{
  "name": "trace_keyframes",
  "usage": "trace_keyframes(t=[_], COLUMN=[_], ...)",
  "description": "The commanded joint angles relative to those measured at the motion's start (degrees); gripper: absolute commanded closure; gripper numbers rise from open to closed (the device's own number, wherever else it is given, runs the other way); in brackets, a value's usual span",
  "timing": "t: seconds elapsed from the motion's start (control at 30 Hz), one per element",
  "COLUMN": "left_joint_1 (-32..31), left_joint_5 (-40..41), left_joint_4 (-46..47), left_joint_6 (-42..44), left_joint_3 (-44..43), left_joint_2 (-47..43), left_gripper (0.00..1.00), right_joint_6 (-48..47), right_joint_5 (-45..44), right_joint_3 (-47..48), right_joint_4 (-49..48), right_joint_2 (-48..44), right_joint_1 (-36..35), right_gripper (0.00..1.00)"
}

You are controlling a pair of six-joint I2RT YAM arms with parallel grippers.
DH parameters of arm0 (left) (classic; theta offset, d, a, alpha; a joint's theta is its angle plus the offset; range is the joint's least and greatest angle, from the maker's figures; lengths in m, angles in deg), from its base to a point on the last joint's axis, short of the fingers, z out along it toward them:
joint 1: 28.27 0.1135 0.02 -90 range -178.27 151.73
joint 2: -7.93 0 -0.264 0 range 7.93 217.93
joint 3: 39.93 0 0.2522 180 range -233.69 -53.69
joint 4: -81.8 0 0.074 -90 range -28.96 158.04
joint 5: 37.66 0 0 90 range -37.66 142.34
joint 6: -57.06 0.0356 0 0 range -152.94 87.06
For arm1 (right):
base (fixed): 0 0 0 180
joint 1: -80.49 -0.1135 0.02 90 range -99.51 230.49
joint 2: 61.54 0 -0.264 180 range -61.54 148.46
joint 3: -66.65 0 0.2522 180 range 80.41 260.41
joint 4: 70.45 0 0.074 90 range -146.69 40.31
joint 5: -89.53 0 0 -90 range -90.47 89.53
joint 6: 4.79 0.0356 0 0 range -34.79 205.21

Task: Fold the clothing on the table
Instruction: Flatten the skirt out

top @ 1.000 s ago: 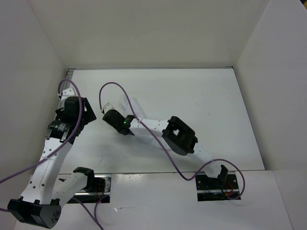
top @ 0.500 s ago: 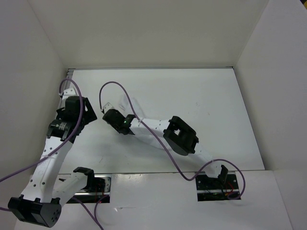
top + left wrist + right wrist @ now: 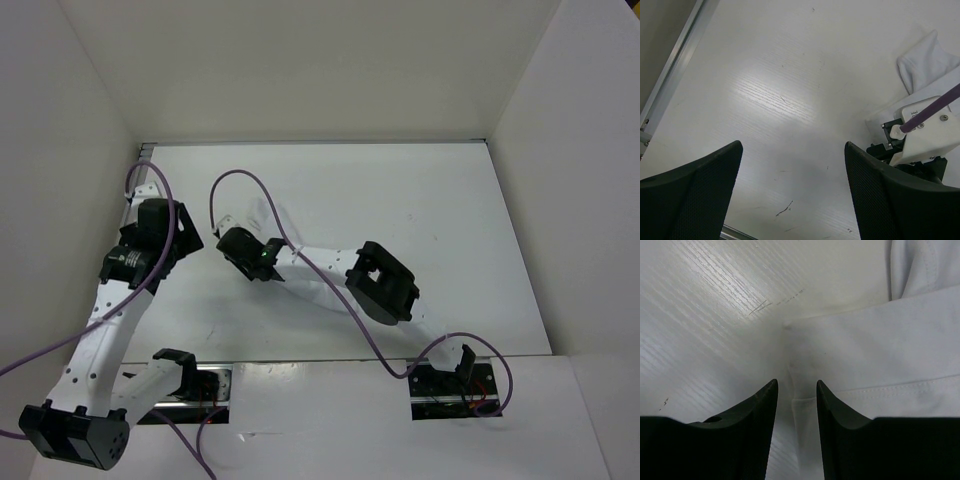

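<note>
The white clothing (image 3: 875, 340) lies wrinkled on the white table (image 3: 430, 230), left of centre, mostly hidden under my right arm in the top view; only an edge (image 3: 281, 222) shows there. My right gripper (image 3: 796, 384) hangs low over its hemmed corner, jaws a little apart, with the hem lying between them and not pinched. In the left wrist view a corner of the clothing (image 3: 927, 60) sticks out beyond the right wrist's white bracket (image 3: 922, 132). My left gripper (image 3: 792, 146) stands wide open over bare table, to the left of the right gripper (image 3: 226, 236).
A metal rail (image 3: 675, 65) runs along the table's left edge under the white side wall (image 3: 80, 130). White walls also close the back and right. A purple cable (image 3: 240, 185) loops up from the right wrist.
The right gripper's jaws have spread a little over the hem. The right arm's elbow has slid slightly right. The left arm has barely shifted.
</note>
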Motion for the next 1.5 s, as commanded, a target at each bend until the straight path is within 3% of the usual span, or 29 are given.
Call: trace_keyframes(t=[0.0,0.13,0.2,0.3,0.4,0.47,0.5,0.7,0.77,0.9,0.93,1.23,1.47], left_joint_1=[0.8,0.8,0.8,0.8,0.8,0.8,0.8,0.8,0.8,0.8,0.8,0.8,0.8], left_joint_5=[-0.4,-0.4,-0.4,-0.4,-1.0,-1.0,-1.0,-1.5,-1.5,-2.0,-2.0,-8.0,-14.6], left_joint_4=[1.8,2.3,2.3,2.3,2.9,3.5,3.5,4.1,4.1,4.6,4.6,11.1,17.9], left_joint_6=[0.2,0.2,0.2,0.2,0.2,0.2,0.2,-0.3,-0.3,-0.3,-0.3,-0.9,-0.9], left_joint_3=[-0.3,-0.3,-0.3,-0.3,-0.3,-0.3,0.2,0.8,0.8,1.3,1.3,3.1,4.2], left_joint_2=[0.2,0.7,0.7,0.7,0.1,-0.6,-0.6,-2.0,-2.0,-2.0,-2.0,-0.9,2.0], left_gripper=[0.11,0.11,0.11,0.09,0.09,0.09,0.09,0.09,0.09,0.09,0.09,0.09,0.09], right_joint_6=[0.4,0.4,0.4,0.4,0.4,-0.8,-0.8,-1.3,-1.3,-0.1,-0.1,-0.1,3.0], right_joint_5=[1.3,1.9,3.3,3.3,2.7,3.4,3.4,3.4,3.4,2.7,2.7,10.8,18.1], right_joint_3=[-0.4,0.1,0.1,1.4,2.0,2.0,2.0,2.0,2.0,1.5,1.5,13.0,9.6], right_joint_4=[-0.4,-0.4,-0.4,0.7,1.2,1.8,2.6,2.6,3.1,3.1,3.9,18.1,19.7], right_joint_2=[-0.6,1.0,2.4,3.8,3.2,2.3,1.6,1.5,2.1,2.6,1.8,-20.3,-31.0], right_joint_1=[0.3,0.8,1.4,1.9,1.9,2.4,2.4,2.4,2.4,2.4,2.4,8.7,13.8], right_gripper=[0.57,0.62,0.74,0.82,0.82,0.71,0.59,0.6,0.66,0.95,1.0,1.0,1.0])
